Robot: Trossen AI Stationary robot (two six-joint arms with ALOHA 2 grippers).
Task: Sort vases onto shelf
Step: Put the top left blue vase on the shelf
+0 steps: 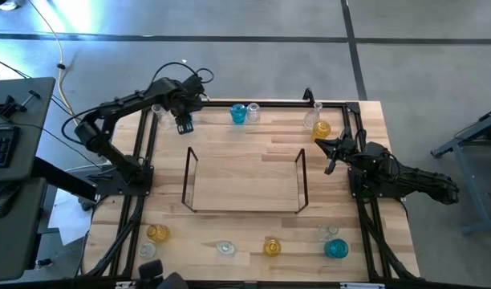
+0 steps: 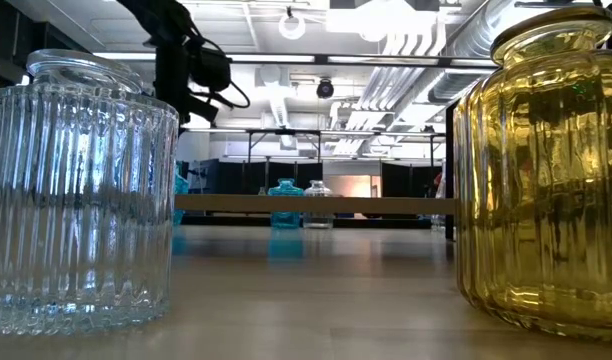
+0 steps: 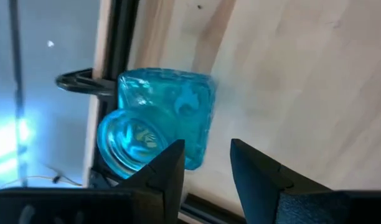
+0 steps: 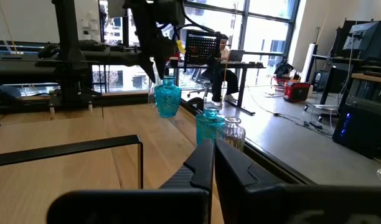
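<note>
One blue vase (image 3: 169, 109) is the business of this step, as we judge it: it sits at the far left edge of the bench (image 1: 197, 233), close against the black frame, and the left claw (image 3: 206, 149) hangs right over it with its fingers apart and nothing between them; the vase lies just beyond one fingertip rather than inside the gap. We read this as the approach to a pick, with no grip made yet. The next move, in our view, calls for shifting the claw sideways until the narrow neck or the body sits squarely between the fingers, then lowering and closing gently, since smooth glass may slip or tip. The shelf (image 1: 245, 181) stands in the middle of the bench, a thin dark metal frame with upright ends around a pale wood floor, and we see no vase on it, so the sorting is at its start. The right claw (image 4: 214, 149) waits by the shelf's right end with its fingers pressed together, holding nothing. Other vases stand along the far and near edges of the bench. From table height, a clear vase (image 2: 81, 190) and an amber vase (image 2: 541, 170) show vertical ribs, rounded bodies and thick rims. All are translucent and glossy, catching the ceiling lights, while the bench is matt, light-grained planking.
</note>
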